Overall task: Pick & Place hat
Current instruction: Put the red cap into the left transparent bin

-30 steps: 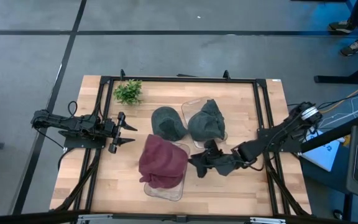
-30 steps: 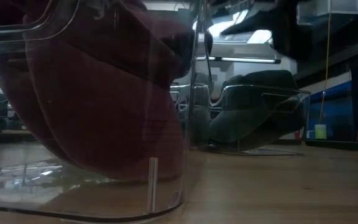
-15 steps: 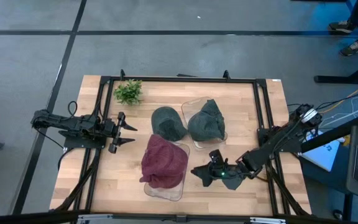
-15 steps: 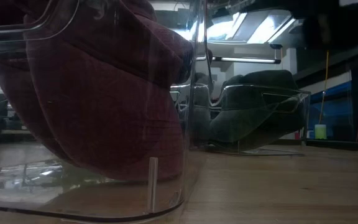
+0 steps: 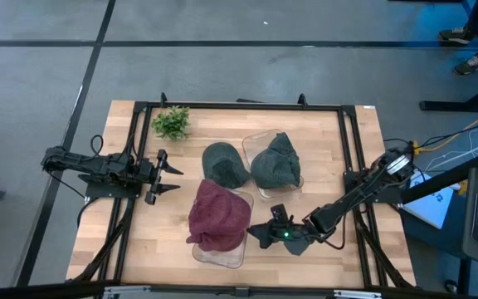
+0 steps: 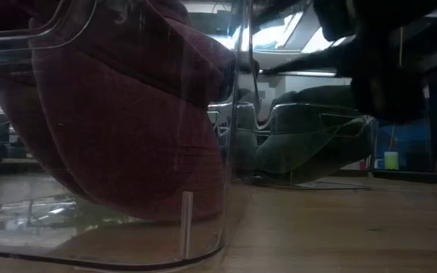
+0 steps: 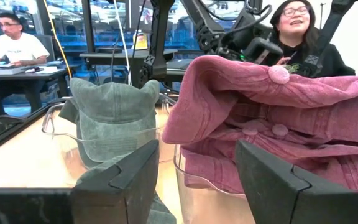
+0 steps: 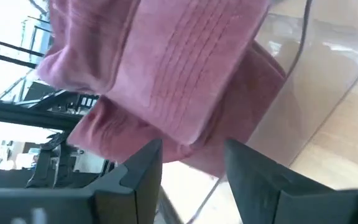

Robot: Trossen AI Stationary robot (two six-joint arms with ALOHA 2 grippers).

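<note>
The right gripper (image 5: pixel 260 235) hangs low over the wooden table (image 5: pixel 338 133), just beside the near right corner of the clear plastic bin (image 5: pixel 222 255) that holds the dark red corduroy hat (image 5: pixel 218 216). Its two dark fingers (image 8: pixel 135 174) stand apart with nothing between them; in the right wrist view the red hat and the bin's transparent wall fill the space just ahead of the fingertips, but the fingers do not touch either one. In the low view the right arm shows as a dark blurred shape above and behind the bin.

The red hat sits crumpled in its bin, spilling over the rim, near the front middle of the table. Behind the red hat's bin, a grey-green fabric cap (image 5: pixel 275 163) rests in a second clear bin (image 5: pixel 254 139), and another grey-green cap (image 5: pixel 223 164) lies on the bare wood just beside that bin. A small green leafy plant (image 5: pixel 172 122) stands farther back, beyond the red hat and to its left.

The left gripper (image 5: pixel 175 178) waits to the left of the red hat, well apart from it, fingers (image 7: pixel 132 174) spread and empty.
</note>
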